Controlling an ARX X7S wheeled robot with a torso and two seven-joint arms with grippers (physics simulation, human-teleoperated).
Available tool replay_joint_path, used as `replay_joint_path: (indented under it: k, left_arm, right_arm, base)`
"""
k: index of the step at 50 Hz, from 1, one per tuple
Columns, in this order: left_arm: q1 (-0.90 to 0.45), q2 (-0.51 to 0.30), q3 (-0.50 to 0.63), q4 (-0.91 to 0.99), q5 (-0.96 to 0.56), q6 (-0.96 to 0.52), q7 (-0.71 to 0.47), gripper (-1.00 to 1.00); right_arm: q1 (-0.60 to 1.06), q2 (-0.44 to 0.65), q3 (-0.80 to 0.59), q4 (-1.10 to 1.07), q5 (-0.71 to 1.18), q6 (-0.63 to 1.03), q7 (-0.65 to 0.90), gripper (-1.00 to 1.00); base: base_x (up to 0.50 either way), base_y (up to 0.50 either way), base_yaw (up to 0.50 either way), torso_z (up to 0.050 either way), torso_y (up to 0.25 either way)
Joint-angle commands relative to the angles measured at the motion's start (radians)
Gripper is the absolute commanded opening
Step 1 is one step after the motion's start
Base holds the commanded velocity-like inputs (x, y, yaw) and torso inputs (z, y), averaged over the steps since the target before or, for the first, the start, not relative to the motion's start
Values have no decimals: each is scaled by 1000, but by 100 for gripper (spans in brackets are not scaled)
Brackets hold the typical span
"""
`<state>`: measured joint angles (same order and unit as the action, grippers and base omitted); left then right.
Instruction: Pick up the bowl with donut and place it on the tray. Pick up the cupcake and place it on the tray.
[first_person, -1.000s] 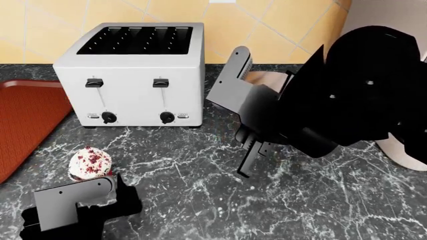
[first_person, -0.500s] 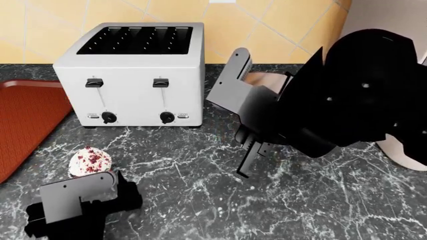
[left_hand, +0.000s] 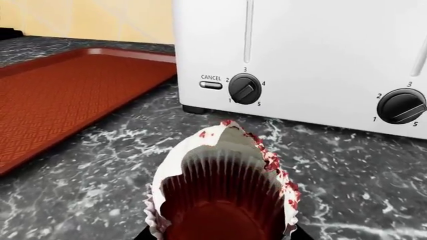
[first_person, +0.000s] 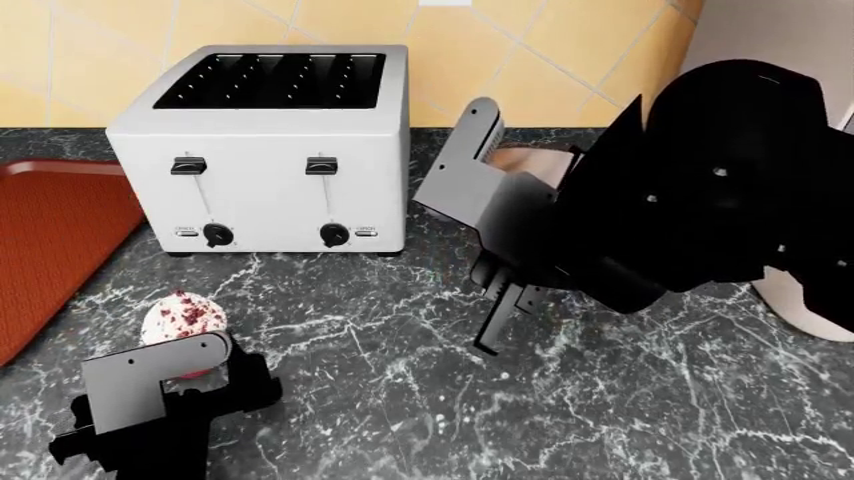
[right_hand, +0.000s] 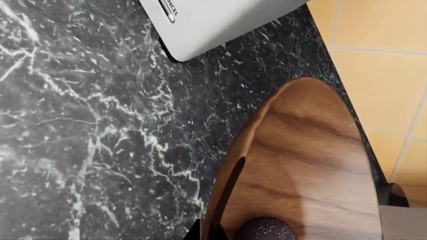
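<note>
The cupcake (first_person: 183, 316), with its red ribbed wrapper and white frosting speckled red, stands on the counter in front of the toaster. It fills the lower middle of the left wrist view (left_hand: 223, 192). My left gripper (first_person: 180, 375) is open around it, a black fingertip (left_hand: 141, 234) close on each side of the wrapper. The reddish-brown tray (first_person: 54, 240) lies to the left. The wooden bowl (right_hand: 307, 165) sits right of the toaster, mostly hidden behind my right arm in the head view (first_person: 523, 160). My right gripper (right_hand: 213, 232) is shut on its rim. The dark purple donut (right_hand: 267, 231) lies inside.
A white four-slot toaster (first_person: 267, 150) stands at the back between the tray and the bowl, its dials (left_hand: 244, 89) facing the cupcake. A tiled wall runs behind the dark marble counter (first_person: 400, 360). My bulky right arm (first_person: 694, 180) blocks the right side.
My left gripper has moved forward until its fingers flank the cupcake. The right arm has shifted only slightly.
</note>
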<state>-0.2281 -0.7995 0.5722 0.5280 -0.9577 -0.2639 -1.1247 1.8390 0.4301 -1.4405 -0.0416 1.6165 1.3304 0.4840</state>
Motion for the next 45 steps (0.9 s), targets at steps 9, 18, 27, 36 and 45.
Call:
replay_joint_path:
  k: [9, 18, 27, 36, 45]
  left_arm:
    - [13, 9, 10, -3, 4, 11, 5, -100]
    - [20, -4, 11, 44, 26, 19, 1, -100]
    - [4, -16, 14, 115, 27, 7, -5, -100]
    - [-39, -51, -7, 208, -28, -21, -21, -100]
    - [-58, -88, -34, 253, -82, -23, -19, -100]
  right_arm:
    - [22, 15, 4, -14, 16, 19, 54, -100]
    - [40, 33, 8, -45, 122, 37, 151, -100]
    - [77, 58, 1, -112, 282, 31, 302, -100]
    - [127, 83, -17, -178, 418, 6, 417, -100]
    - [186, 125, -63, -273, 591, -50, 557, -100]
  base:
    - [0, 0, 0, 0, 0]
    - [0, 0, 0, 0, 1]
    - [0, 0, 0, 1, 1]
    - [0, 0, 0, 0, 1]
    - [0, 0, 0, 0, 0]
